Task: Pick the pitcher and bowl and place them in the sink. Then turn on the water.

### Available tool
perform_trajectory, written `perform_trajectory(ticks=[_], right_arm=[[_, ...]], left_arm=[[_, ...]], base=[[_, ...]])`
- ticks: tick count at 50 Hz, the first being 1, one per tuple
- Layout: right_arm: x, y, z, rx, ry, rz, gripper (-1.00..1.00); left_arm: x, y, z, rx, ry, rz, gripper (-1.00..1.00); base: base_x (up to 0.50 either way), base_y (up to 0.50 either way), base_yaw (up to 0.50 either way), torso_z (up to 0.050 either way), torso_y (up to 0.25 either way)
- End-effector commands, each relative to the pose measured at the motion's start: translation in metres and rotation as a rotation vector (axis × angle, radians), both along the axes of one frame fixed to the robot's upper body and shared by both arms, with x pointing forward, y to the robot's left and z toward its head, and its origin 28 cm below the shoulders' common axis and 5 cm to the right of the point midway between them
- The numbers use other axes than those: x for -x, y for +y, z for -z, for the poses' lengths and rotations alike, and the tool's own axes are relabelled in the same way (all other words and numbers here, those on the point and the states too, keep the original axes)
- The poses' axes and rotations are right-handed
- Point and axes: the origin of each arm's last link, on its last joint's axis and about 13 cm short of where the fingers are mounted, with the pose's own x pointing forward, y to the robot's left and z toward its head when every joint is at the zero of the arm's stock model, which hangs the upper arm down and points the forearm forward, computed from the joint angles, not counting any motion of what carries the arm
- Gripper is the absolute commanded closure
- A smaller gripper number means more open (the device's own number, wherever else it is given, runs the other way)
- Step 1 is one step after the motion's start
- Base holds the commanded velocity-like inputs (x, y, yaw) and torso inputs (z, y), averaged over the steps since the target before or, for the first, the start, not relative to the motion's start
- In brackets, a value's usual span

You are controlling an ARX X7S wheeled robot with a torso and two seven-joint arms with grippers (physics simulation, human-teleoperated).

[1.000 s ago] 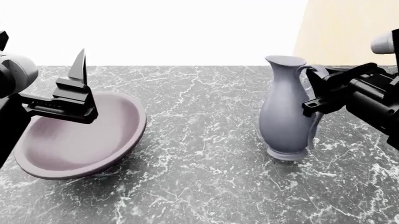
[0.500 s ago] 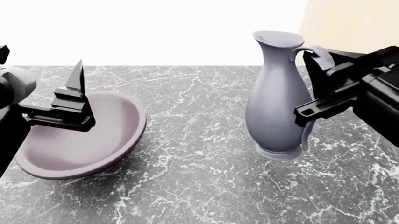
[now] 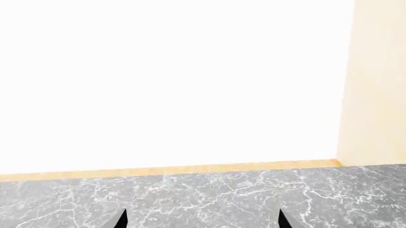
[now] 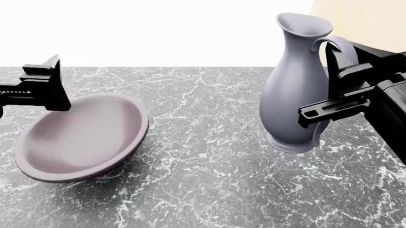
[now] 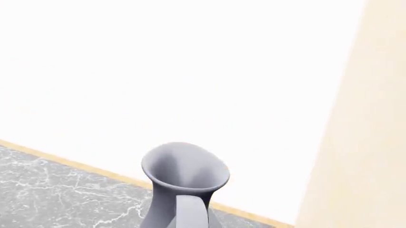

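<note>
My right pincer [image 4: 331,107] pinches the pitcher [image 4: 295,85] by its handle, up off the table [image 4: 209,175], my left pincer [image 4: 39,90] is spread just above the bowl [image 4: 82,137], and next I think I must find the sink, which I cannot see.

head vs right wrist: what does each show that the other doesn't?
Head only: the bowl tilted on the marble counter, the left gripper above its far rim, the right gripper at the pitcher's handle, and the pitcher's belly and foot. Right wrist only: a look straight down into the pitcher's flared mouth, plus the wood strip along the counter's back edge. Both: the pitcher, grey marble, white backdrop, and beige wall. Neither shows the sink.
</note>
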Motion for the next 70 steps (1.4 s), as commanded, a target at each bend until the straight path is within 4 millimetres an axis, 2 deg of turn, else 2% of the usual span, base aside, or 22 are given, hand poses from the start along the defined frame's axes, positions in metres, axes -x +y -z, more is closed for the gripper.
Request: perform_trajectory(ticks=[1, 15, 22, 37, 41, 70], right_arm=[[-0.003, 0.002, 0.001, -0.035, -0.048, 0.066, 1.00], [-0.010, 0.003, 0.008, -0.008, -0.031, 0.106, 1.00], [-0.015, 0.006, 0.012, 0.001, -0.021, 0.105, 1.00], [-0.021, 0.007, 0.018, 0.001, -0.007, 0.093, 1.00], [-0.022, 0.007, 0.020, 0.001, -0.001, 0.090, 1.00], [-0.027, 0.009, 0.024, 0.005, 0.015, 0.076, 1.00]], left_arm=[[-0.009, 0.022, -0.019, 0.137, 0.148, -0.057, -1.00], [-0.028, 0.043, -0.005, 0.241, 0.314, -0.152, -1.00], [-0.034, 0.045, 0.005, 0.248, 0.391, -0.164, -1.00], [-0.045, 0.047, 0.005, 0.271, 0.437, -0.169, -1.00], [-0.049, 0.049, 0.010, 0.286, 0.471, -0.179, -1.00], [-0.052, 0.055, 0.044, 0.304, 0.581, -0.191, -1.00]], base=[[0.00, 0.00, 0.00, 0.000, 0.000], [0.00, 0.00, 0.00, 0.000, 0.001], [0.00, 0.00, 0.00, 0.000, 0.000], [0.00, 0.00, 0.00, 0.000, 0.001], [0.00, 0.00, 0.00, 0.000, 0.000], [0.00, 0.00, 0.00, 0.001, 0.001]])
